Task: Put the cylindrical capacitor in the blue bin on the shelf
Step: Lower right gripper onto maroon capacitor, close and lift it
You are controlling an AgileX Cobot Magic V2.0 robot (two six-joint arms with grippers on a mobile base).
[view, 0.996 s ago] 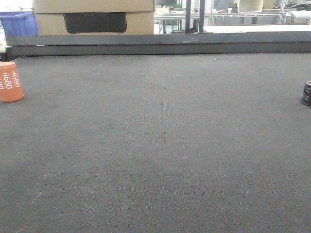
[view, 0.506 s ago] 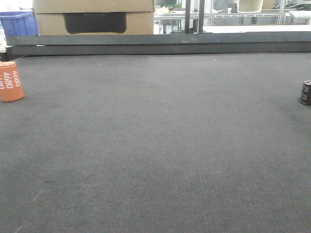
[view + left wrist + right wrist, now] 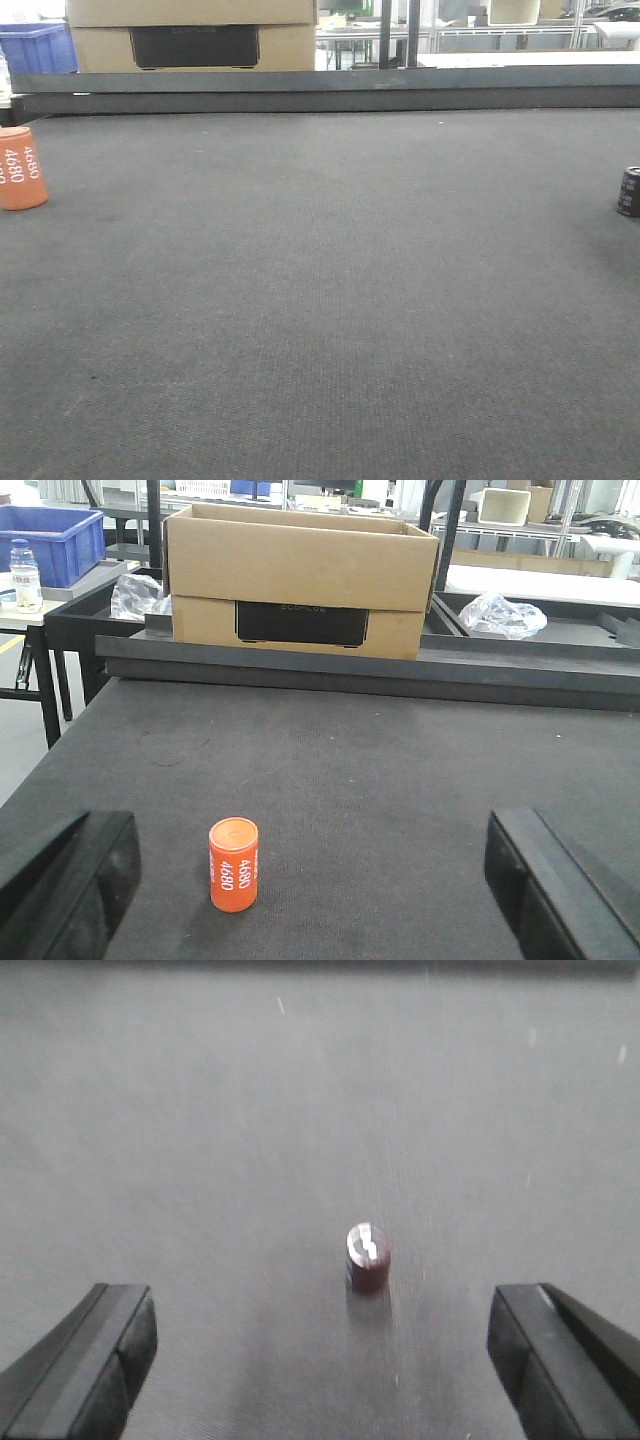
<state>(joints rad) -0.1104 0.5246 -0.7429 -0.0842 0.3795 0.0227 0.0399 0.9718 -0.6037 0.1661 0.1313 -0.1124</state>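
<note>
The cylindrical capacitor point(image 3: 368, 1257), small and dark with a silver top, stands upright on the dark mat. It shows at the right edge of the front view point(image 3: 630, 192). My right gripper point(image 3: 325, 1370) is open, hanging short of it, and the capacitor lies ahead of the gap, slightly right of centre. My left gripper point(image 3: 312, 900) is open too, with an orange cylinder marked 4680 point(image 3: 233, 864) standing ahead of its gap, left of centre. A blue bin point(image 3: 50, 540) sits beyond the table at the far left. The shelf is in view.
A cardboard box point(image 3: 300, 580) stands behind the raised black rail point(image 3: 360, 665) at the table's far edge. Crumpled plastic bags point(image 3: 505, 615) lie beside it. A bottle point(image 3: 25, 577) stands near the blue bin.
Nothing has been grasped or let go. The front view has shifted only a hair, and both cylinders stand where they were.
</note>
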